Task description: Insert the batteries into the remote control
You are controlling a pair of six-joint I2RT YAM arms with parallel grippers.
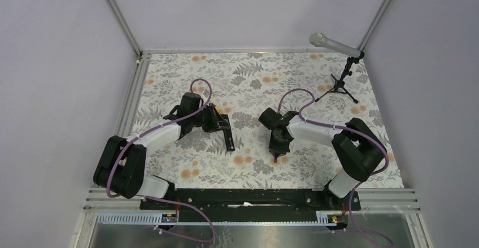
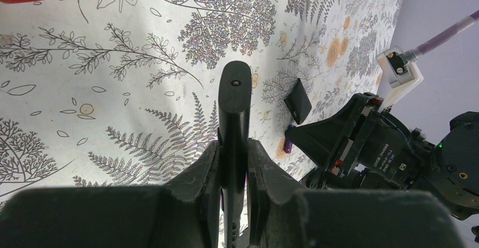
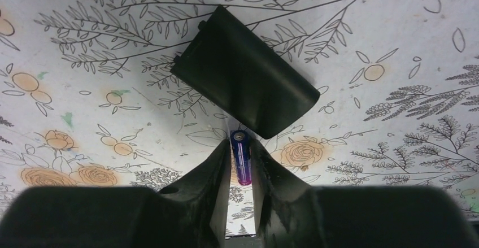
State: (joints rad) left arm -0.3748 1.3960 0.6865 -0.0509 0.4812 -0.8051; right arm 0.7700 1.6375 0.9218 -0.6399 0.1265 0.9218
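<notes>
Left end effector (image 2: 233, 153): it was pressed together on the remote control (image 2: 234, 98) and held the slim black bar by its two long sides.
Remote control: it pointed away from the left wrist over the flowered desk (image 1: 254, 78); I could not tell whether it touched the desk or hung a little above it.
Right end effector (image 3: 240, 149): its fingers stood close on both sides of the purplish-blue battery (image 3: 243, 166), and to me it looked clamped on it.
Purplish-blue battery: it was to the right of the remote control, apart from it, low at the desk surface.
Cover (image 3: 245, 73): the small flat black piece lay on the desk, also right of the remote control and just beyond the battery, so it was already off.
Second battery: I could not find it in any view.
Battery bay: it was hidden from me, so I could not say whether anything was inside.
Done, as I judged: the cover was removed, the remote control was held, one battery was gripped.
Left to do: bring this battery to the remote control, seat it, then do the same with the other one.
</notes>
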